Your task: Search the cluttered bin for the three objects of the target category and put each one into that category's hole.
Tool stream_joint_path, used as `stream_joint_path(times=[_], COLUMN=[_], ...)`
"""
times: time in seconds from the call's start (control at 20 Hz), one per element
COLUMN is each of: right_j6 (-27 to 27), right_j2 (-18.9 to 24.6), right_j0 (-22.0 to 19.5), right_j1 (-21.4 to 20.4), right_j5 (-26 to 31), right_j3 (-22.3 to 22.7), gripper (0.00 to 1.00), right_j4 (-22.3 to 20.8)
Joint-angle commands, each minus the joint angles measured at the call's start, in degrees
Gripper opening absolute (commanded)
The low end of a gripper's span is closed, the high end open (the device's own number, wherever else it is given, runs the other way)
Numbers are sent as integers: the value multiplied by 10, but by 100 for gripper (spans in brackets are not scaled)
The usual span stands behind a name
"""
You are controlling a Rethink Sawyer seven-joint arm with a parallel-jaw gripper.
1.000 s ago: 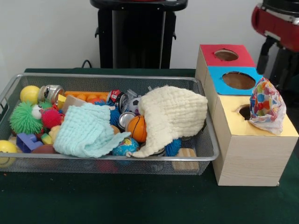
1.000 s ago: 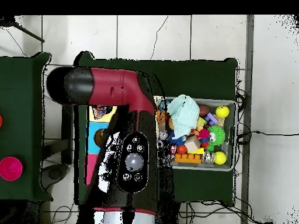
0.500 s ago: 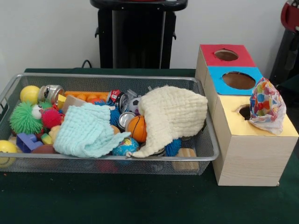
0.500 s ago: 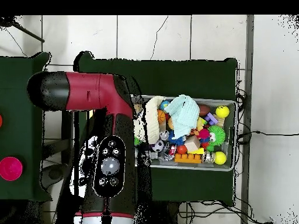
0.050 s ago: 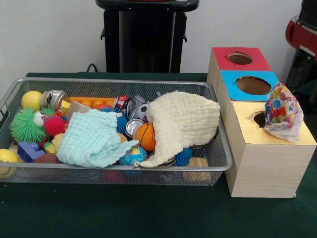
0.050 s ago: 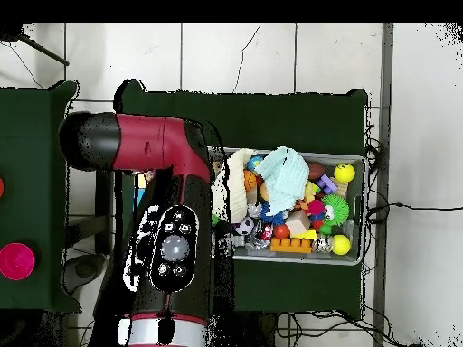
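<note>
A wire bin (image 5: 218,148) sits on the green desk (image 5: 148,213), crammed with toys and cloth. A cream cloth (image 5: 183,121) drapes over the bin's right part, and a pale blue cloth (image 5: 91,139) lies left of it. Between them sit a small orange basketball (image 5: 146,136) and a crushed can (image 5: 132,126); a globe ball (image 5: 132,156) rests against the near wall. At the left end are a green spiky ball (image 5: 25,125), a pink spiky ball (image 5: 54,125) and a yellow ball (image 5: 31,99).

Just right of the bin stands a wooden box (image 5: 267,168) with three holes on top: red (image 5: 239,58) farthest, blue (image 5: 253,85) in the middle, yellow (image 5: 259,119) nearest. A colourful spotted bag (image 5: 282,111) sits at the yellow hole, partly covering it.

In the overhead view the red and black arm (image 6: 167,226) spans the box area. The end effector cannot be made out, so its state cannot be told.
</note>
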Motion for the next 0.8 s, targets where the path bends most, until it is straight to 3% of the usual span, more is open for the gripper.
stream_joint_path(times=[0.05,0.45,0.6,0.8], right_j6=[136,146,169,159], right_j2=[-10,-21,-26,7], right_j0=[5,24,39,33], right_j1=[44,58,69,68], right_j5=[-6,25,-40,-52], right_j3=[15,11,18,39], gripper=[0,0,0,0], right_j4=[5,16,26,69])
